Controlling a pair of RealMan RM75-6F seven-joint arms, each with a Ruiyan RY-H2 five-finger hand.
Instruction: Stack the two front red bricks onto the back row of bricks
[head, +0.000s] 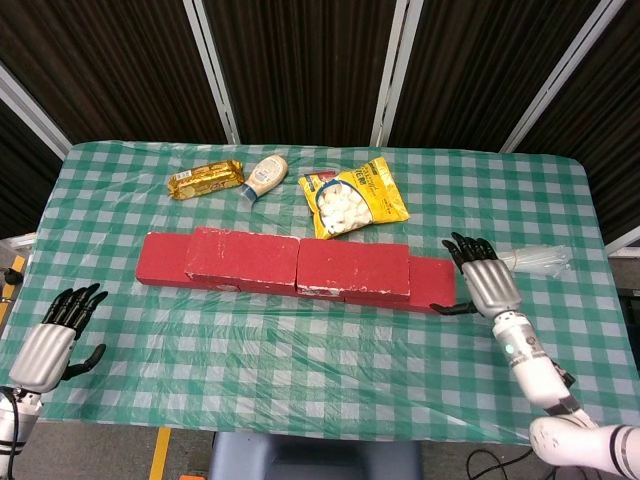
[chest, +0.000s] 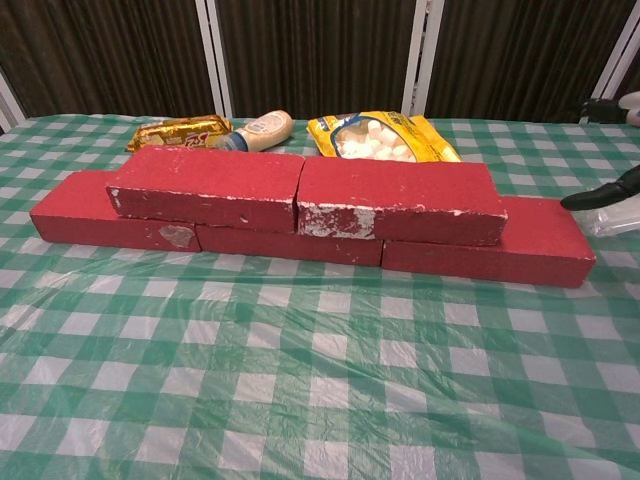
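Observation:
Two red bricks, the left one and the right one, lie end to end on top of a bottom row of red bricks. My right hand hovers open just right of the row's right end, touching nothing; only dark fingertips show at the chest view's right edge. At the table's front left corner my left hand is open and empty, far from the bricks.
Behind the bricks lie a gold biscuit packet, a sauce bottle and a yellow bag of marshmallows. A clear plastic bundle sits beside my right hand. A plastic sheet covers the green checked tablecloth.

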